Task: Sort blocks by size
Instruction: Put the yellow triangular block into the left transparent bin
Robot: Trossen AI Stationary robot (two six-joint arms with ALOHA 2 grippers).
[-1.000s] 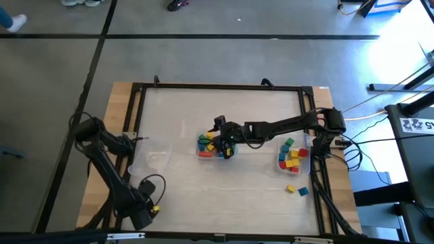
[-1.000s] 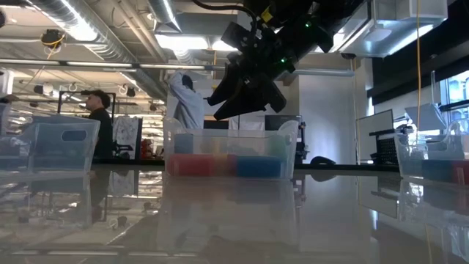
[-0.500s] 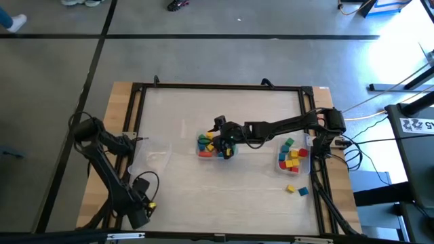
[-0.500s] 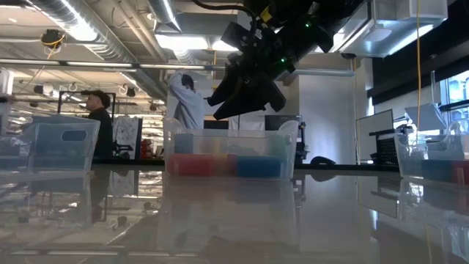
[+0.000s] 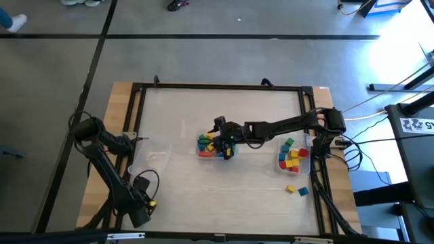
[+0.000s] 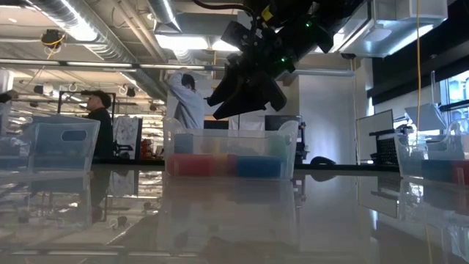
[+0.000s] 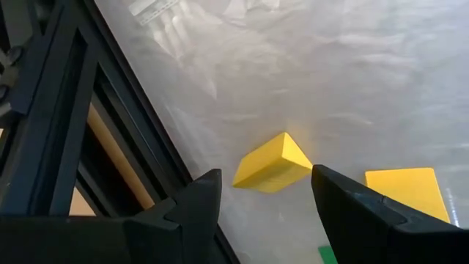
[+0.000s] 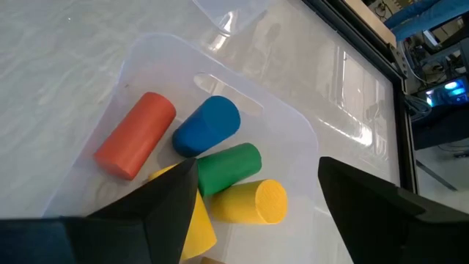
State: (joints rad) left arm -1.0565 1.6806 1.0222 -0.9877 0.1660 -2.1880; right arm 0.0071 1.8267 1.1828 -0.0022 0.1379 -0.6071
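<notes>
Only the left hand has shifted slightly in the last second: the right hand [image 5: 227, 150] still hovers spread and empty over the middle bin [image 5: 201, 153] of blocks [image 8: 207, 125], so sorting is paused, while the left hand [image 7: 260, 202] waits spread at the tabletop's [image 5: 224, 196] near edge.

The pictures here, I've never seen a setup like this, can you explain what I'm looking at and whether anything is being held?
Two robot arms work at a table, filmed from overhead, from table height, and from each wrist. The right gripper hangs open over the middle bin of coloured blocks, holding nothing. The left gripper waits open at the table's near left corner, over a yellow block. A second bin with blocks sits on the right, two loose blocks lie near it, and an empty-looking bin sits left.
</notes>
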